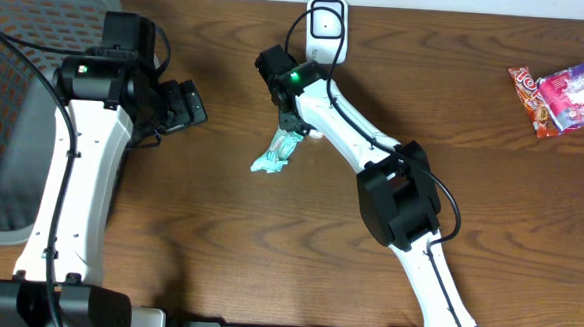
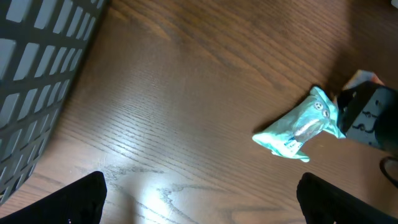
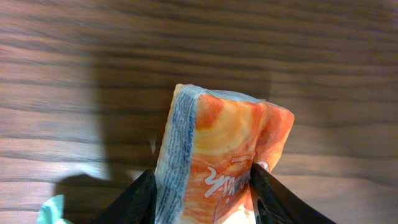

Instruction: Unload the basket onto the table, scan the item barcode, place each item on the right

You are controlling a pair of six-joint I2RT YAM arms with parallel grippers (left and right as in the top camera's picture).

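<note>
An orange packet (image 3: 217, 155), clamped in the right fingers (image 3: 134, 200), is held near the white scanner (image 1: 326, 25) on the desk (image 1: 217, 250). The left fingers (image 2: 81, 199) are spread apart. Next, its barcode must be turned toward the scanner.

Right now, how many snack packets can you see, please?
4: teal crumpled packet mid-table, orange packet in right hand, red packet and pink packet far right; others may be hidden.

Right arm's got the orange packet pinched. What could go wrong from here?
The right gripper pinches only one end of the soft orange packet, so it may twist or slip on the way to the white scanner. The teal packet lies close beside that gripper and could get knocked.
</note>
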